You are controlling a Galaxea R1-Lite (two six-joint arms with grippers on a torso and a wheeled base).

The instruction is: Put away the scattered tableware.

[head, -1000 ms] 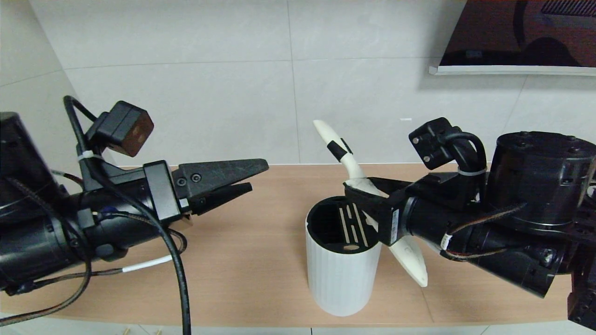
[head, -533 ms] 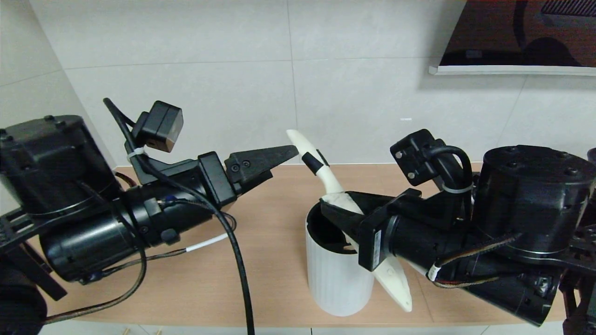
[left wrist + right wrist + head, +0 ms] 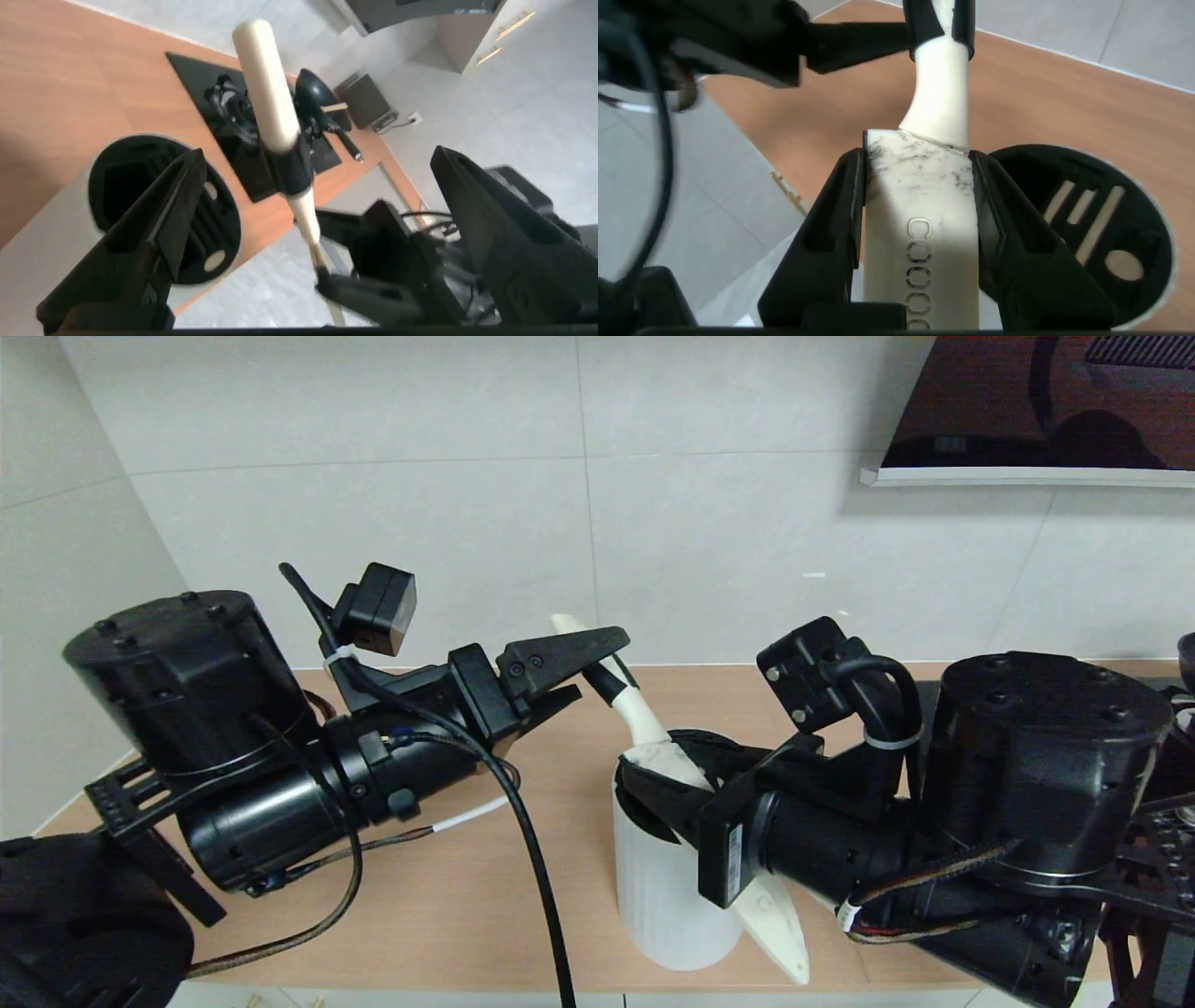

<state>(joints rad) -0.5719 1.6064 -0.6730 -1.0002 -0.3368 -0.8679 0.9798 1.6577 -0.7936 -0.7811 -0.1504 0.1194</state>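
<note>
- Right now the white spatula [image 3: 647, 721] is off the worktop [image 3: 448, 896], pinched at its neck, where the handle widens into the blade.
- Its long axis is steeply tilted. The handle end with the black band points up, away and towards the robot's left, and the broad blade hangs low on the near side.
- That blade hangs outside the white ribbed holder [image 3: 653, 896], in front of its wall and not in the slotted black insert.
- The holder stands upright on the worktop, directly under the grip.
- The right pincer [image 3: 920, 159] is pressed onto the spatula, one finger on each flat edge of the neck. It carries the whole weight just above the holder's rim.
- The left pincer [image 3: 599, 665] is level with the banded part of the handle with its jaws spread wide, one on each side of the shaft.
- From its own wrist view there is clear space between each finger and the handle, so it seems to straddle the handle without touching it.
- The left arm is the nearer one to the free handle end, and the shaft already runs through its gap.
- My guess is that a hand-over comes next, with the left jaws pinching the band before the right ones let go.
- The spatula may swing as the grip changes, since the heavy blade sits well below that point.
</note>
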